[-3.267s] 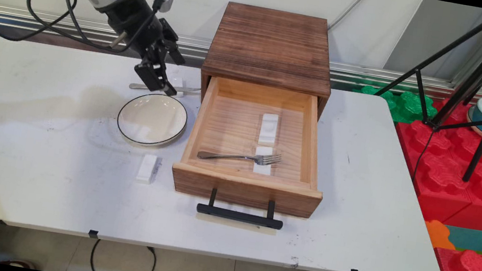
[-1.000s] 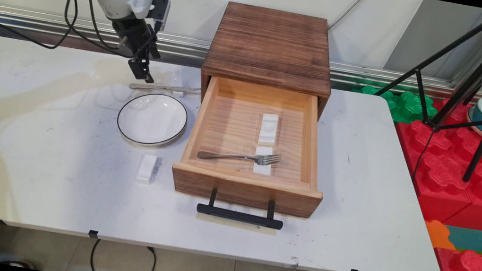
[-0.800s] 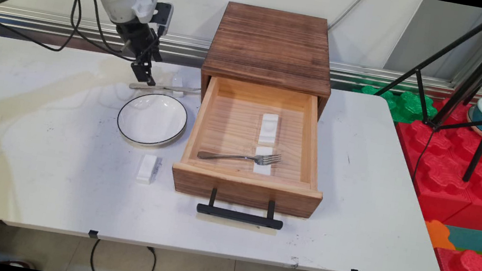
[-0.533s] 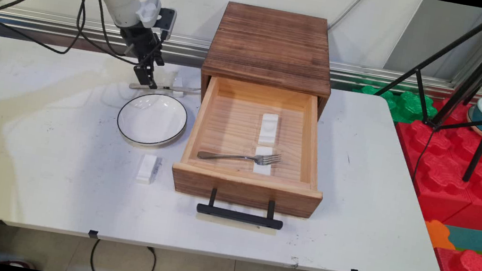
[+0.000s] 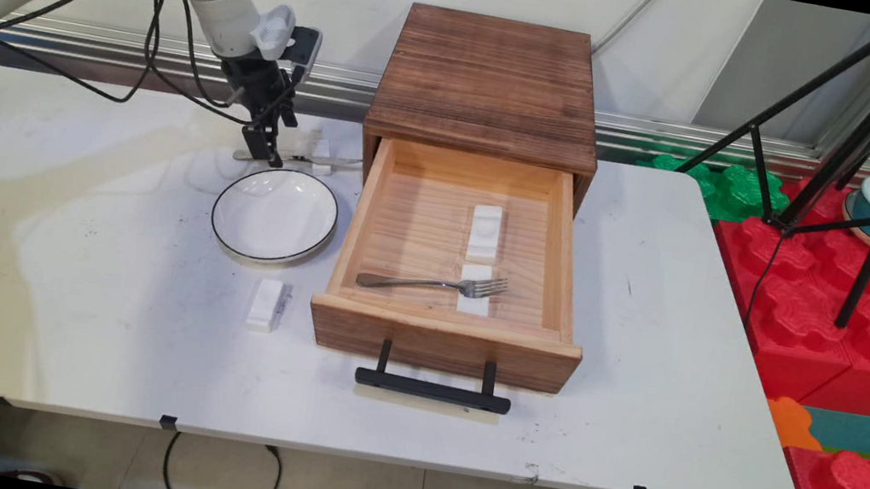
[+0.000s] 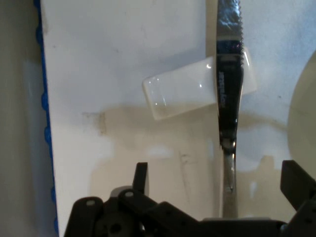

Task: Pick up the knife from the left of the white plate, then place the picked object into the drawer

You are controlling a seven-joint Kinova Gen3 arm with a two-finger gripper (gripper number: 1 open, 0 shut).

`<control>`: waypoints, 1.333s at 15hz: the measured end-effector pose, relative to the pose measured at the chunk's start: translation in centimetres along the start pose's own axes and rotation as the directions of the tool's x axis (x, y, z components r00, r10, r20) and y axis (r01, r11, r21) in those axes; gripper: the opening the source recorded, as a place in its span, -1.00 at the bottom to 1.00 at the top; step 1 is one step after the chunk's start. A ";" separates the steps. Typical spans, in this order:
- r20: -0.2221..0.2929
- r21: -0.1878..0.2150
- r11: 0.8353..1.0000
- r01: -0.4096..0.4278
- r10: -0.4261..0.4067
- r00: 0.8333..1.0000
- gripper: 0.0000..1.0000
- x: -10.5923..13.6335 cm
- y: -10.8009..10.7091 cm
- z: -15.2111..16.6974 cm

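Hovering low over the knife (image 6: 228, 98), the gripper (image 6: 217, 180) has its fingers (image 6: 140, 177) spread wide, one on each side of the handle, holding nothing. Small lettering runs along the blade but is too blurred to read. Shiny steel with a serrated edge, the knife lies across a small white rest (image 6: 187, 89) on the white table (image 5: 91, 297), behind the black-rimmed plate (image 5: 275, 214) and left of the open wooden drawer (image 5: 453, 265).
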 end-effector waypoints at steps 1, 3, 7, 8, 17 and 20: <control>0.001 -0.002 1.000 -0.003 0.003 1.000 1.00 0.0 -0.1 0.2; 0.001 -0.005 1.000 -0.007 0.007 1.000 1.00 0.0 -0.1 0.4; 0.003 -0.012 1.000 -0.014 0.014 1.000 1.00 0.2 -0.3 0.9; 0.003 -0.014 1.000 -0.015 0.015 1.000 1.00 0.2 -0.3 1.0; -0.004 -0.013 1.000 -0.008 0.008 1.000 -1.00 0.5 -0.7 1.6; -0.004 -0.015 1.000 -0.001 0.001 1.000 -1.00 0.4 -0.7 1.6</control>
